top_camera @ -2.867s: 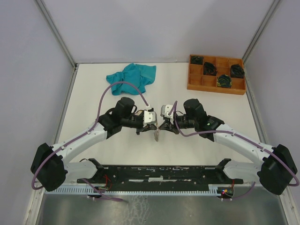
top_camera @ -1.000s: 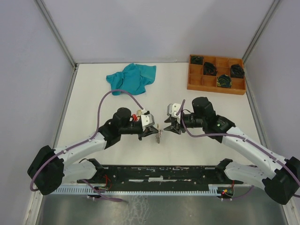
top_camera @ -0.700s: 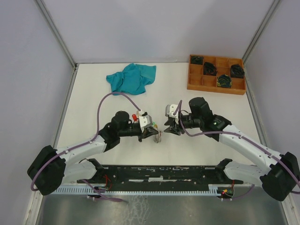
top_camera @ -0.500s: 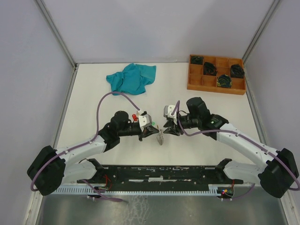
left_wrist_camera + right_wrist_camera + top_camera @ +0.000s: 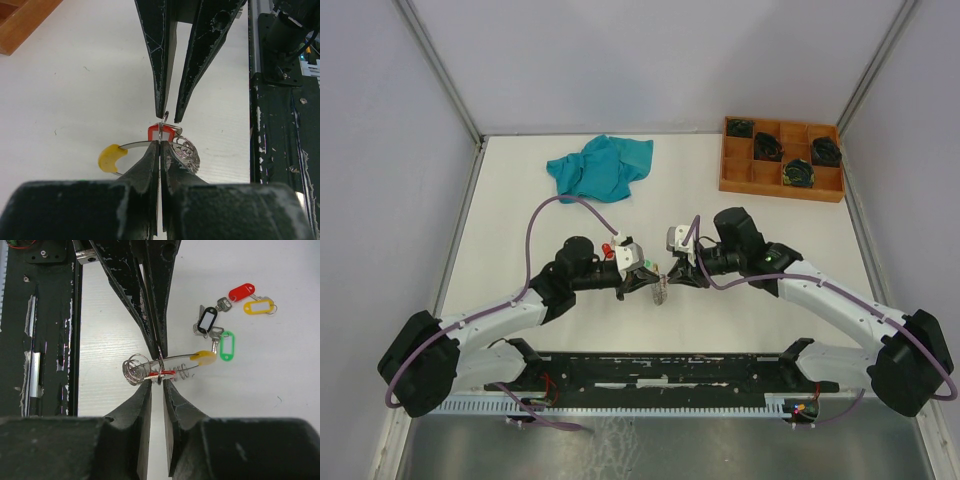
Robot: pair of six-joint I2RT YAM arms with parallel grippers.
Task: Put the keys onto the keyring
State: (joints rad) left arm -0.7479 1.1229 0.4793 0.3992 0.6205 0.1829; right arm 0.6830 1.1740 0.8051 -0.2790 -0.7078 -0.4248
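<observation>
My left gripper (image 5: pixel 160 142) is shut on the thin wire of the keyring (image 5: pixel 180 358), holding it well above the table; its yellow sleeve (image 5: pixel 111 156) sticks out to one side. A red-tagged key (image 5: pixel 169 373) hangs at the pinch point. My right gripper (image 5: pixel 157 385) faces the left one tip to tip, jaws narrowly apart on either side of that key's small ring. Loose keys lie on the table beyond: red tag (image 5: pixel 241 291), yellow tag (image 5: pixel 258 306), black tag (image 5: pixel 206 320), green tag (image 5: pixel 226 346). From above, the two grippers meet over the keyring (image 5: pixel 661 292).
An orange wooden tray (image 5: pixel 780 190) with dark coiled bundles stands at the back right. A teal cloth (image 5: pixel 600 165) lies at the back left. The black mounting rail (image 5: pixel 660 365) runs along the near edge. A silvery coil (image 5: pixel 134 370) sits on the keyring.
My right gripper has moved left up to the left gripper's tip and its jaws have narrowed. The left gripper has shifted slightly right, still shut on the keyring.
</observation>
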